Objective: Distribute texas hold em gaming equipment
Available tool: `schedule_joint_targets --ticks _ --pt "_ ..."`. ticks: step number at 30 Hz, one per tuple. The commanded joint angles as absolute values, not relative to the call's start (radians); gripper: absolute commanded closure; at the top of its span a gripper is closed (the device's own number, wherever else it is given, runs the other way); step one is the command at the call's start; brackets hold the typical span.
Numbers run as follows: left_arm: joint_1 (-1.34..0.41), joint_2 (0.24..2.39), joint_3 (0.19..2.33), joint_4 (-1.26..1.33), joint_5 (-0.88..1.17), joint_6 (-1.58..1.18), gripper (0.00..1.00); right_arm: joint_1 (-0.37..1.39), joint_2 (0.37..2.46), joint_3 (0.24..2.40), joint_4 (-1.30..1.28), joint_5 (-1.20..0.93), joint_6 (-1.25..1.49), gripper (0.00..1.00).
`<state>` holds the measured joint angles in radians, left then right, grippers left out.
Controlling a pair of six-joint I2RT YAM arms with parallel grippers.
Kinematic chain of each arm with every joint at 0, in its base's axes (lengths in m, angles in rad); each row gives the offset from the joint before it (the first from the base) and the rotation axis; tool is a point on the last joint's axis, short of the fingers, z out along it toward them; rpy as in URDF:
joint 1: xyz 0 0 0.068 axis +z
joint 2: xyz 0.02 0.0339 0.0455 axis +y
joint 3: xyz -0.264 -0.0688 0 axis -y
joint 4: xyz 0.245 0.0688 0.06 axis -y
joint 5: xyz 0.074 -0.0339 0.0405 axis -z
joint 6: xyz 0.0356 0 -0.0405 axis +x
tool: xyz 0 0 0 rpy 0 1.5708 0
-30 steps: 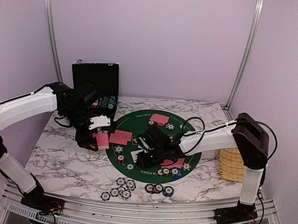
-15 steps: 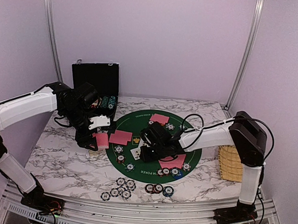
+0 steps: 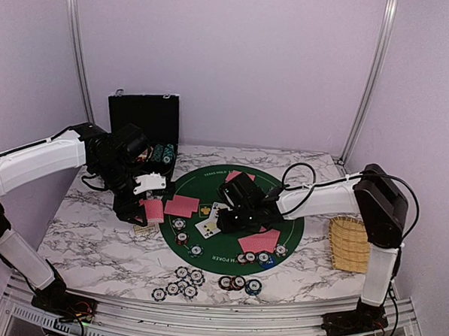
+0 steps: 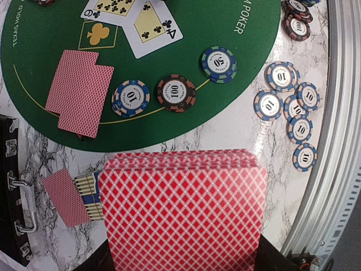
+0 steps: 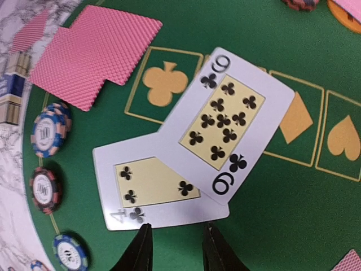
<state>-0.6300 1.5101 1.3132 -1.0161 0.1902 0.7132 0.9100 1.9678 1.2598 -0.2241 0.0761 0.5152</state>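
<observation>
My left gripper [image 3: 151, 210] is shut on a deck of red-backed cards [image 4: 183, 209] and holds it above the marble at the mat's left edge. My right gripper [image 5: 177, 237] is open and empty, low over the green mat [image 3: 289, 225], its tips just short of the four of clubs [image 5: 152, 189]. The nine of clubs [image 5: 225, 127] overlaps that card. Pairs of red-backed cards [image 3: 182, 206] [image 3: 262, 241] lie face down on the mat. Chips marked 10 [image 4: 131, 97], 100 [image 4: 176, 93] and 50 [image 4: 219, 63] sit along the mat's edge.
The black case [image 3: 144, 119] stands open at the back left. The woven tray [image 3: 348, 244] sits at the right edge. Loose chips [image 3: 181, 282] [image 3: 239, 283] lie near the front rail. A card box [image 4: 90, 195] and one red card [image 4: 65, 197] lie on the marble beside the deck.
My right gripper has drawn back from the mat's left part, and the two face-up cards now show overlapping. The left arm has not moved.
</observation>
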Motion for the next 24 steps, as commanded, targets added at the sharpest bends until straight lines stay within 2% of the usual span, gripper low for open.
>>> schedule_joint_targets --ticks 1,4,8,14,24 --pt "-0.625 1.493 1.344 -1.035 0.208 0.703 1.0 0.914 1.821 1.289 -0.194 -0.05 0.54 0.59" --pt "-0.625 1.493 1.342 -1.035 0.212 0.701 1.0 0.913 1.783 1.282 -0.155 -0.156 0.604 0.36" --pt "-0.624 1.491 1.346 -1.031 0.219 0.693 1.0 0.907 1.772 1.225 0.003 -0.355 0.737 0.24" --pt "-0.624 1.495 1.362 -1.023 0.238 0.674 1.0 0.912 1.822 1.167 0.279 -0.553 0.933 0.21" --pt "-0.626 1.5 1.365 -1.022 0.249 0.669 1.0 0.938 1.931 1.185 0.513 -0.665 1.114 0.18"
